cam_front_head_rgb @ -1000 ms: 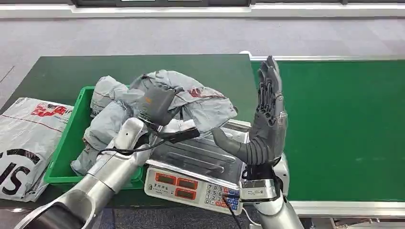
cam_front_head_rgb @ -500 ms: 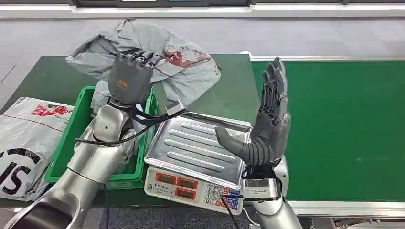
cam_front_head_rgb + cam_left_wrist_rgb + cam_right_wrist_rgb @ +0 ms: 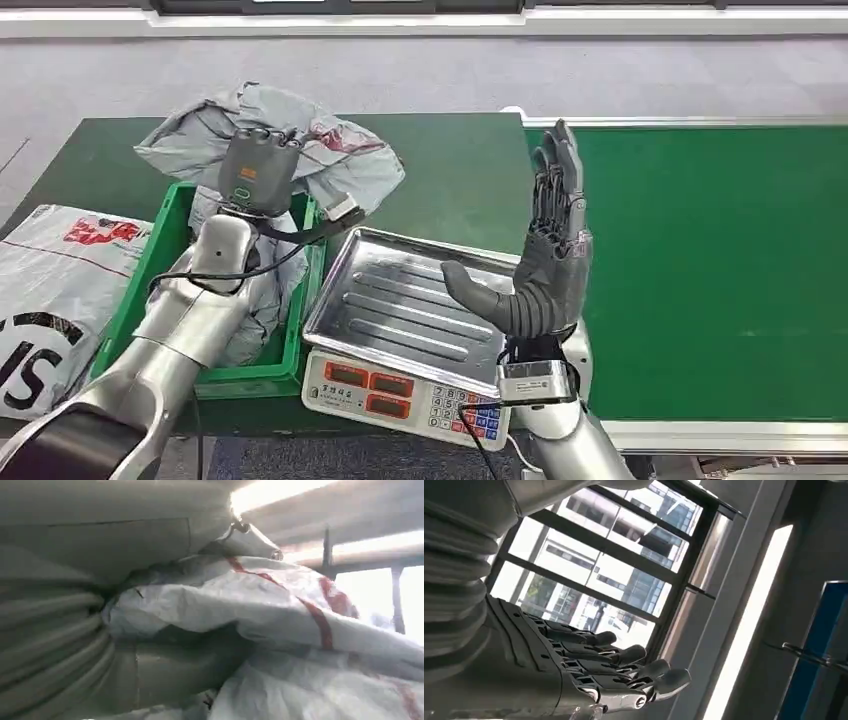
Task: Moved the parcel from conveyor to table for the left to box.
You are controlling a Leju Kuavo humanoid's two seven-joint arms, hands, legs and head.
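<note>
Parcel (image 3: 330,150) seemingly in left robot hand (image 3: 256,172)

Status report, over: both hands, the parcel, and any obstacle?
Left hand grips grey parcel, held above green bin. Right hand open, raised beside scale tray. Bin already holds other grey parcels; scale tray bare.

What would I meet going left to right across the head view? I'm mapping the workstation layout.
White printed bag → green bin with the left hand holding the grey parcel above it → scale → right hand → green conveyor.
</note>
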